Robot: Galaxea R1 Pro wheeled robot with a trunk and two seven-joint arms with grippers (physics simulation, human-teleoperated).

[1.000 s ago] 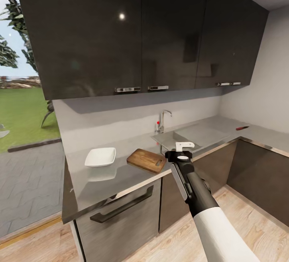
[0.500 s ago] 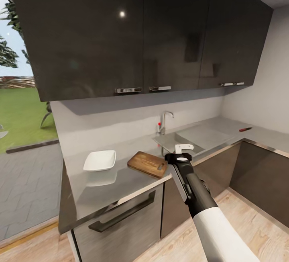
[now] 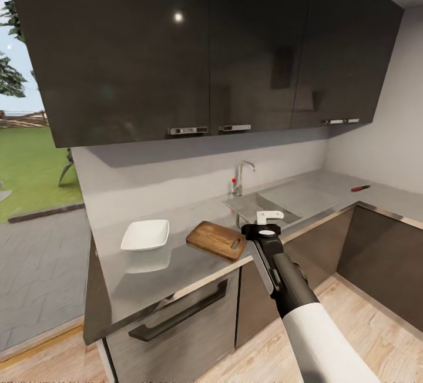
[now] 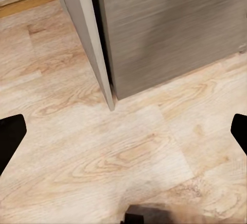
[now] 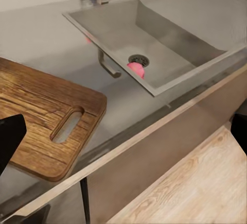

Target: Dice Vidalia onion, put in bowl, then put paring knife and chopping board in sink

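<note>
The brown chopping board lies on the dark-grey countertop, handle slot toward the sink. Left of it sits the white bowl. The red-handled paring knife lies far right on the counter's corner run. My right gripper hovers in front of the counter edge between board and sink. Its wrist view shows the board, the steel sink and a pinkish round onion by the drain, half hidden by the basin wall. That gripper is open and empty. My left gripper is open over the floor.
Dark wall cabinets hang above the counter. A chrome tap with a red knob stands behind the sink. Dark base cabinets stand under the counter, and one cabinet corner shows above the wood floor. A glass opening on the left looks out on grass.
The whole head view has shifted slightly, so the camera moved a little toward the counter. Board, bowl and knife keep their places. My right arm holds the same pose.
</note>
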